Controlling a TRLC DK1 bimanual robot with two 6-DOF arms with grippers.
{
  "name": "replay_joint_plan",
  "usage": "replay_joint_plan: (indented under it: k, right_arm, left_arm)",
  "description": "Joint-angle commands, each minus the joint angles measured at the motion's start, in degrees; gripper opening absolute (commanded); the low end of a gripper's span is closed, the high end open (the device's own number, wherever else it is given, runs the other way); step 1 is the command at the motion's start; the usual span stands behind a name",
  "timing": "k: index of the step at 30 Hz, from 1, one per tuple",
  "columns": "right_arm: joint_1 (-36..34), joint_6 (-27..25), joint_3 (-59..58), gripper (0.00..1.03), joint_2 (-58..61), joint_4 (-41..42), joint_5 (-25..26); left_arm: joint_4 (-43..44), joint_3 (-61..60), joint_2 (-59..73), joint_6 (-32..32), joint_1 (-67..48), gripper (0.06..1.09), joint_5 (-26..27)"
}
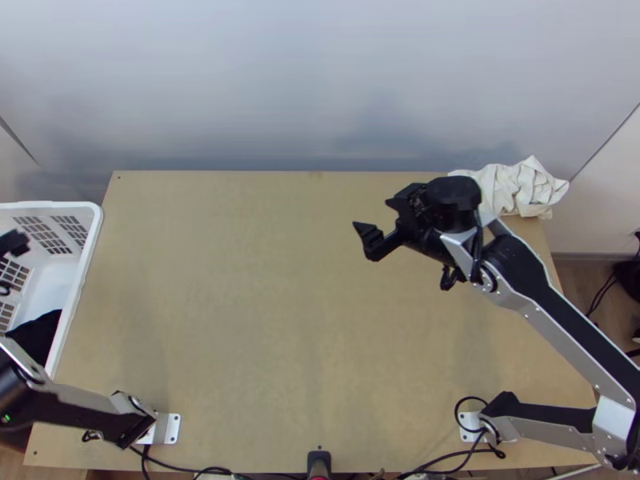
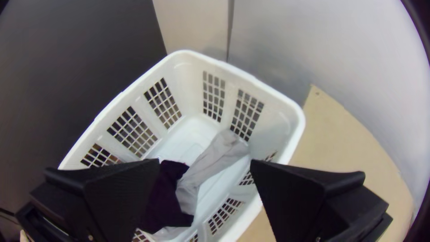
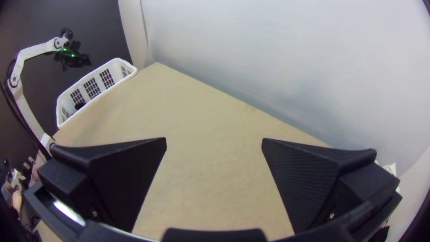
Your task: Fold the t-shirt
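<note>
Lying in the basket (image 2: pixel 268 91) below the left tool (image 1: pixel 14 243) are bunched cloths (image 2: pixel 212 157).

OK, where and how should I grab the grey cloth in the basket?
I'd take the grey cloth by its end clear of the dark cloth, coming from above with the open left pincer, one finger on each long side: it lies there as a narrow, rumpled strip.
</note>
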Motion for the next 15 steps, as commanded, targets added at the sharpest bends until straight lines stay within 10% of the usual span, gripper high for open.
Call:
replay_joint_plan:
  k: [1, 15]
  right_arm:
    - [1.72, 0.01, -0.6, 0.99, 0.73, 0.2, 0.04]
    - [3.3, -0.34, -1.22, 0.99, 0.46, -1.03, 0.04]
  left_arm:
    - [2.89, 1.51, 10.6, 5.27, 7.94, 1.04, -0.05]
    - [7.64, 8.37, 27.3, 10.02, 12.51, 1.04, -0.05]
